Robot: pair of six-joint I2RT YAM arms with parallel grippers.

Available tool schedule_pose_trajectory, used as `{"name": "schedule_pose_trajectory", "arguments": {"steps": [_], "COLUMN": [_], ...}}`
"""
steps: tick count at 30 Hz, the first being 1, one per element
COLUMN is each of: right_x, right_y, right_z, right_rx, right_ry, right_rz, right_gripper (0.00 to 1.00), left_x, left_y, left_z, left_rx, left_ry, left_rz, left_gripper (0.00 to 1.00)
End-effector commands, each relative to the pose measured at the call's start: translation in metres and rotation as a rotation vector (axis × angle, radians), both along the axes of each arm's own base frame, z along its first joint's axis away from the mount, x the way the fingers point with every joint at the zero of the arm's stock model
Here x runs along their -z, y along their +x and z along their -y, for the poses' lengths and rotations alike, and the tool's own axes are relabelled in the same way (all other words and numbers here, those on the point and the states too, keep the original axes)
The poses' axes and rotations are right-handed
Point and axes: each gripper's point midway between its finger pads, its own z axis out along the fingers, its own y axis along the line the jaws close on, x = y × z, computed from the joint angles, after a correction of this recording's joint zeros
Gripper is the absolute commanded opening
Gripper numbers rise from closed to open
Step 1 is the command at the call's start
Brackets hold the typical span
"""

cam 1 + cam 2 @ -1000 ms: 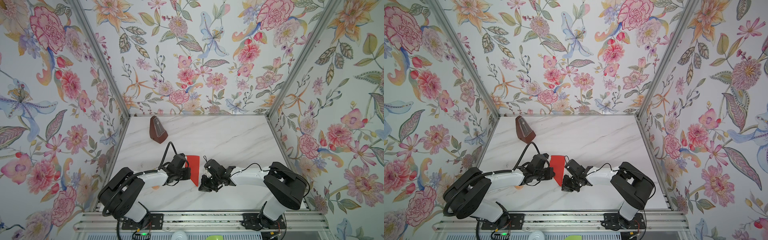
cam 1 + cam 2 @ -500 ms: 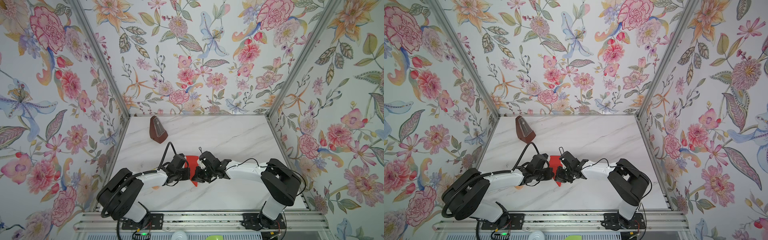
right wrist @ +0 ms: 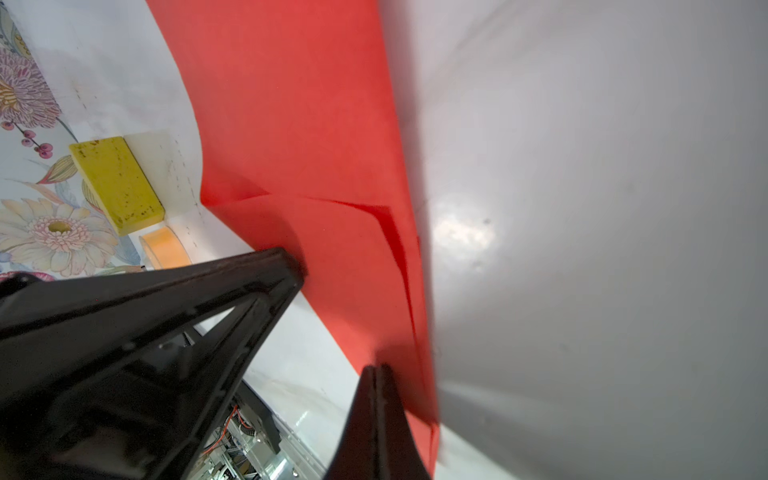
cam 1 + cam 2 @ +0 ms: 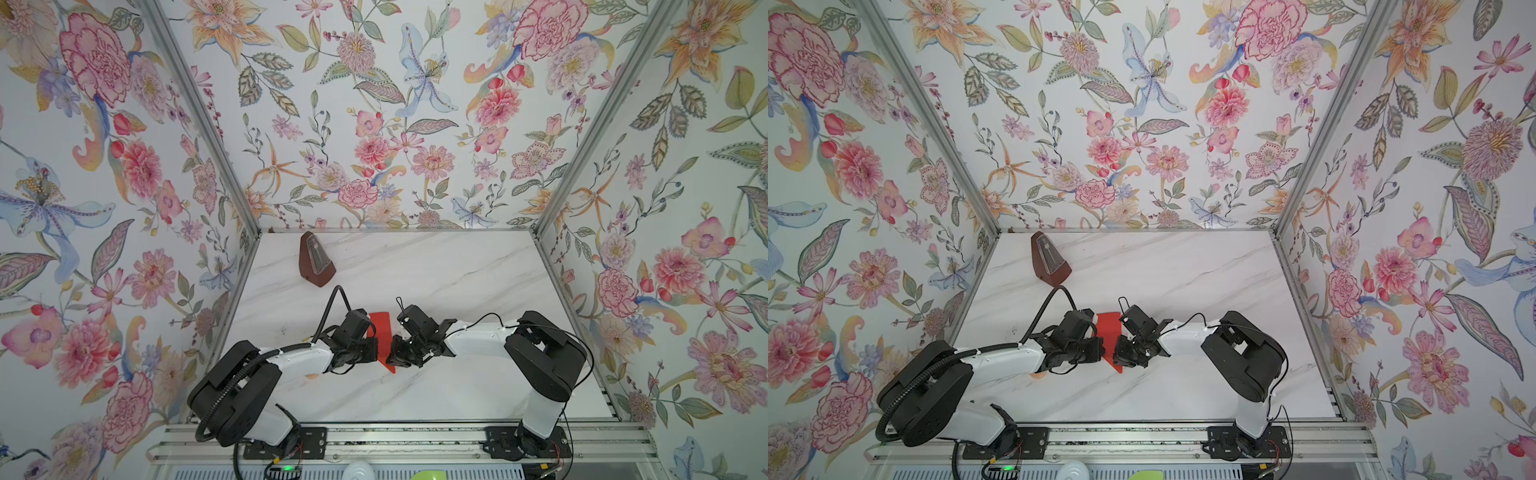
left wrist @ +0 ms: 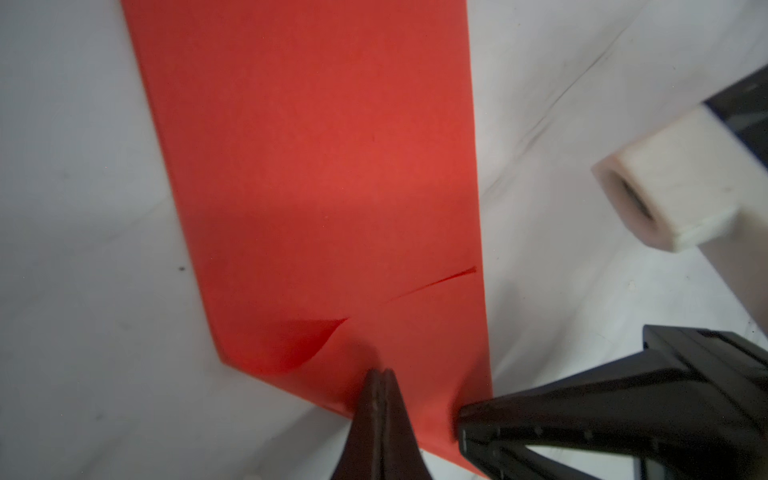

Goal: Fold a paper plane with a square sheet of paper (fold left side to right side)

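The red sheet of paper (image 4: 381, 332) lay flat on the marble counter (image 4: 436, 282), folded into a narrow strip and caught between the two pincers in both top views. The left pincer (image 4: 373, 352) met it from one long side and the right pincer (image 4: 394, 356) from the other. In the left wrist view the left pincer (image 5: 380, 376) had its jaws closed tight together with no gap. Its tip pressed down on the paper (image 5: 324, 166) close to the slanted end edge, and a small lifted flap showed just beside the tip. The right pincer (image 3: 376, 370) was likewise closed, its tip set on the paper (image 3: 291, 104) near the long edge, where folded layers overlapped. Neither pincer held the sheet between its jaws – both only bore on its top face. The two tips stood near each other across the strip, the left pincer's (image 3: 297, 262) dark finger plain in the right wrist view. Well beyond both pincers, toward the back wall, stood a brown metronome (image 4: 316, 262). Past the left pincer a yellow block (image 3: 116, 187) lay on the counter.
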Motion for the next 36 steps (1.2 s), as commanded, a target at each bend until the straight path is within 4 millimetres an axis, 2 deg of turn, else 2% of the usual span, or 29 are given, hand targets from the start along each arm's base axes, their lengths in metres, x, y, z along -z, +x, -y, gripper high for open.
{"name": "schedule_pose_trajectory", "arguments": {"steps": [1,6,14,18,21,28,31,36], "right_x": [0.041,0.046,0.049,0.046,0.036,0.0,-0.01,-0.012], "right_y": [-0.023,-0.025,-0.027,-0.027,-0.023,-0.005,-0.002,-0.001], "right_z": [0.044,0.051,0.053,0.05,0.041,0.022,0.018,0.018], "right_rx": [-0.025,-0.034,-0.033,-0.036,-0.034,-0.022,-0.019,-0.017], "right_ry": [-0.17,-0.183,-0.19,-0.178,-0.129,-0.03,-0.007,-0.001], "right_rz": [-0.088,-0.098,-0.105,-0.102,-0.087,-0.016,0.0,-0.004], "right_gripper": [0.0,0.0,0.0,0.0,0.0,0.03,0.04,0.05], "left_x": [0.021,0.026,0.04,0.035,0.013,-0.042,-0.049,-0.047], "left_y": [-0.011,-0.007,-0.007,-0.001,0.01,0.017,0.014,0.009], "left_z": [-0.036,-0.051,-0.085,-0.093,-0.079,-0.042,-0.034,-0.02], "left_rx": [-0.021,-0.042,-0.108,-0.12,-0.104,-0.076,-0.071,-0.052], "left_ry": [0.153,0.169,0.21,0.209,0.13,-0.107,-0.162,-0.212], "left_rz": [-0.054,-0.07,-0.109,-0.099,-0.036,0.091,0.098,0.085], "left_gripper": [0.02,0.01,0.01,0.01,0.03,0.28,0.36,0.45]}}
